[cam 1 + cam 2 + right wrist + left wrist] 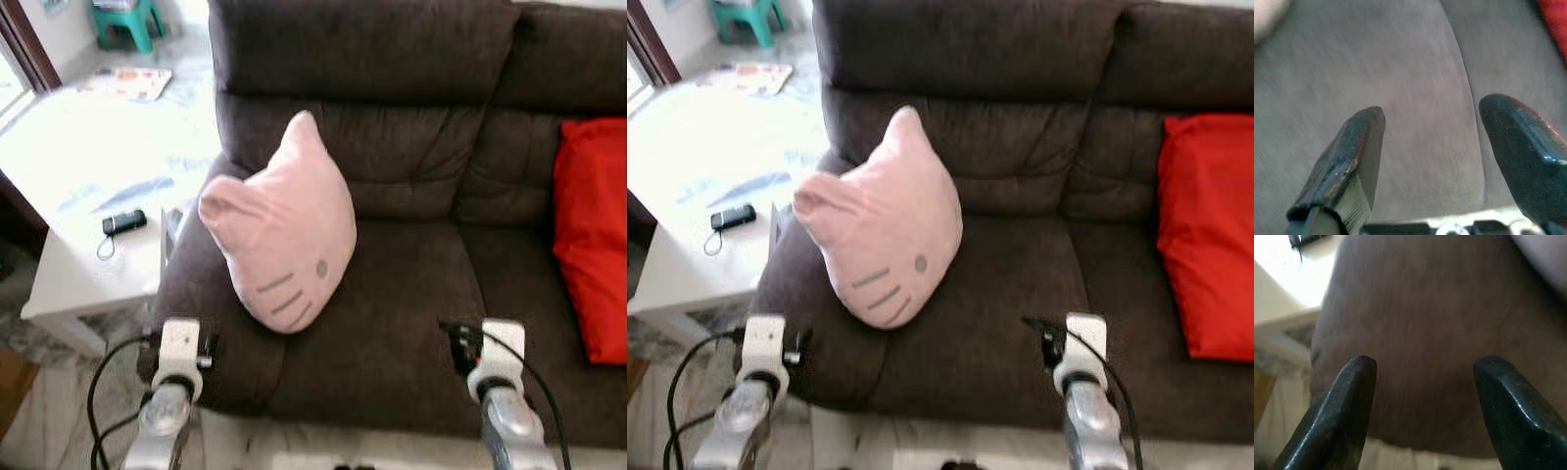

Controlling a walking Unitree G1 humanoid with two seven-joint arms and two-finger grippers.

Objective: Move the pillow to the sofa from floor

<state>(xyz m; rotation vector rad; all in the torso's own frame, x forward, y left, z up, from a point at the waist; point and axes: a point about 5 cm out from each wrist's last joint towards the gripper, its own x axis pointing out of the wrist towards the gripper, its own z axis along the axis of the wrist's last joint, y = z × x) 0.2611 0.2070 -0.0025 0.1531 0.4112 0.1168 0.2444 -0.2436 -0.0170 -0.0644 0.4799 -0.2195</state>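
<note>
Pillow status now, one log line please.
pillow: on sofa, leaning on armrest | left end effector: open, empty | right end effector: open, empty

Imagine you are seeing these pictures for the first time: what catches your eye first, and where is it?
A pale pink cat-face pillow leans on the dark brown sofa by its left armrest. A bright red cushion sits at the sofa's right end. Both grippers, left gripper and right gripper, hang open before the seat.

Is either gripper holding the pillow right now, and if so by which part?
Nothing is held. The left gripper and right gripper are both open over the sofa; the pink pillow rests on the seat.
</note>
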